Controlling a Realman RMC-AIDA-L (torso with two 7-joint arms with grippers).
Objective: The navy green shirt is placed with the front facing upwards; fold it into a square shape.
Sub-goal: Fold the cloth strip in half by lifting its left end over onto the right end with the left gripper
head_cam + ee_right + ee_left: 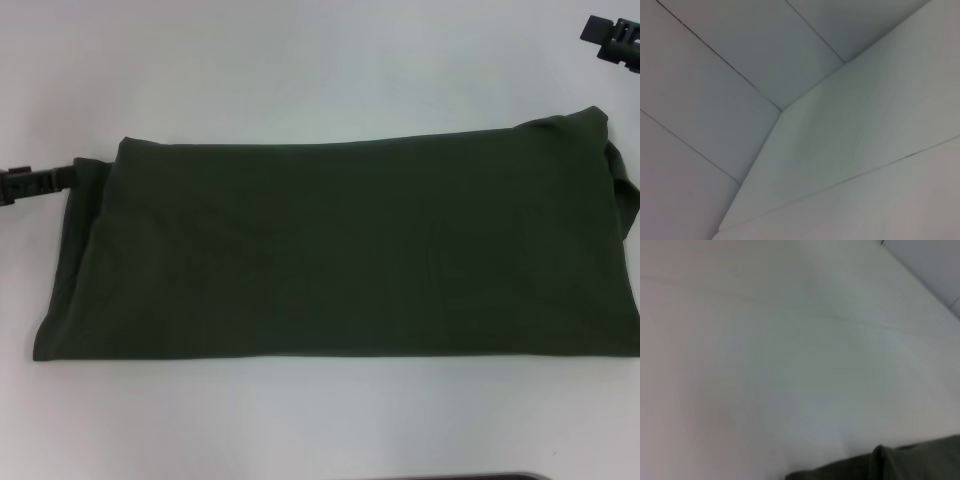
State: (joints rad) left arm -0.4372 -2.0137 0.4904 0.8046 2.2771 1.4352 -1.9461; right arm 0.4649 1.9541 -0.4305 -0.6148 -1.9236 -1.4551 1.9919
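The navy green shirt lies on the white table folded into a long flat band running left to right, with no lettering showing. A bunched fold sits at its right end. My left gripper is low at the table's left side, its tip right at the shirt's upper left corner. A strip of the shirt also shows at the edge of the left wrist view. My right gripper is raised at the far right corner, apart from the shirt. The right wrist view shows only a table corner and floor.
The white table's bare top surrounds the shirt, with a wide strip behind it and a narrower one in front. The table's edge and corner meet a grey tiled floor. A dark object's edge shows at the near side.
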